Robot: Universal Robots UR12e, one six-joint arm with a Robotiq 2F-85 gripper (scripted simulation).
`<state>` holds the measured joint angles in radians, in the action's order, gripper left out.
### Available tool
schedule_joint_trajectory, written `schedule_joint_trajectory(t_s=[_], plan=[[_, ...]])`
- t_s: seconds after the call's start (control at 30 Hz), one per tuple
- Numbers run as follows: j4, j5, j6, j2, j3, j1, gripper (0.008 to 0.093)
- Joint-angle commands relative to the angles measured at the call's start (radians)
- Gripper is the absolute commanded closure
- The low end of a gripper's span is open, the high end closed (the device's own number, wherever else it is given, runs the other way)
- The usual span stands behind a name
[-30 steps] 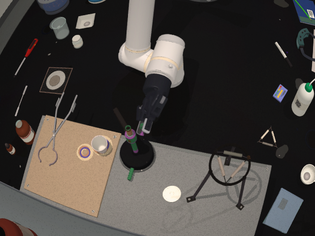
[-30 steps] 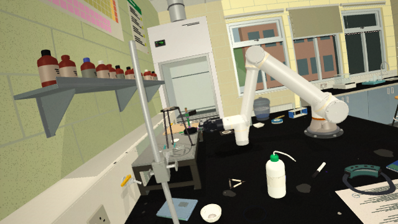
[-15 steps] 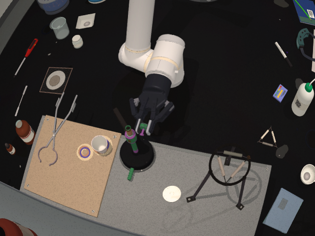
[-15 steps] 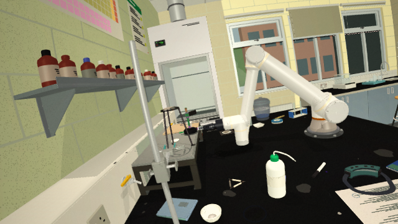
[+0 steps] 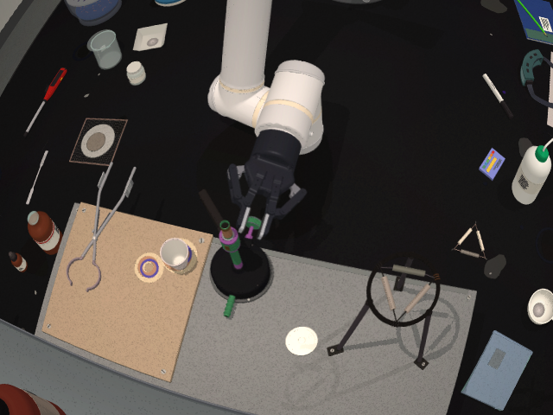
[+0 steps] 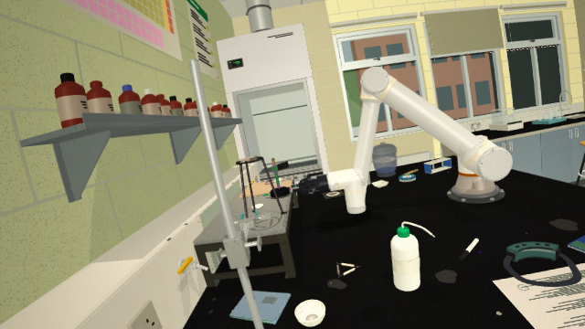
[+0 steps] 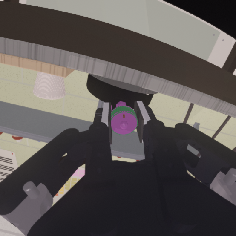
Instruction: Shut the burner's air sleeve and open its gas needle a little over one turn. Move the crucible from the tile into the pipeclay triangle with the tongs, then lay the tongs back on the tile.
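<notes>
On the grey slab at the bench's near edge stands the burner (image 5: 236, 259), a tube with a purple air sleeve (image 5: 229, 241) on a round black base. My gripper (image 5: 253, 228) reaches in level from the black bench and is clamped on the gas needle's purple and green knurled knob (image 7: 124, 122), which sticks out of the burner's base toward me. The white crucible (image 5: 176, 254) stands upright on the tan tile (image 5: 125, 286), beside a purple ring mark. The tongs (image 5: 99, 228) lie flat on the tile's left part. The tripod with the pipeclay triangle (image 5: 404, 292) stands to the right.
The slab's raised edge runs just under my fingers. A white disc (image 5: 301, 341) lies on the slab between burner and tripod. A wire gauze (image 5: 98, 141), beaker (image 5: 105, 49) and screwdriver (image 5: 44, 100) lie left on the bench; a wash bottle (image 5: 530, 174) and spare triangle (image 5: 471, 243) lie right.
</notes>
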<state>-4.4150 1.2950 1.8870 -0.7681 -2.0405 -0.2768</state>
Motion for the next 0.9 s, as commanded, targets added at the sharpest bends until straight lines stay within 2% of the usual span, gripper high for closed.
schedule_joint_trajectory(t_s=[0.0,0.4,0.87], plan=[[0.001,0.000,0.021,0.000,0.001,0.000,0.0934],[0.001,0.000,0.231,0.000,0.001,0.000,0.0934],[0.001,0.000,0.294,0.000,0.001,0.000,0.0934]])
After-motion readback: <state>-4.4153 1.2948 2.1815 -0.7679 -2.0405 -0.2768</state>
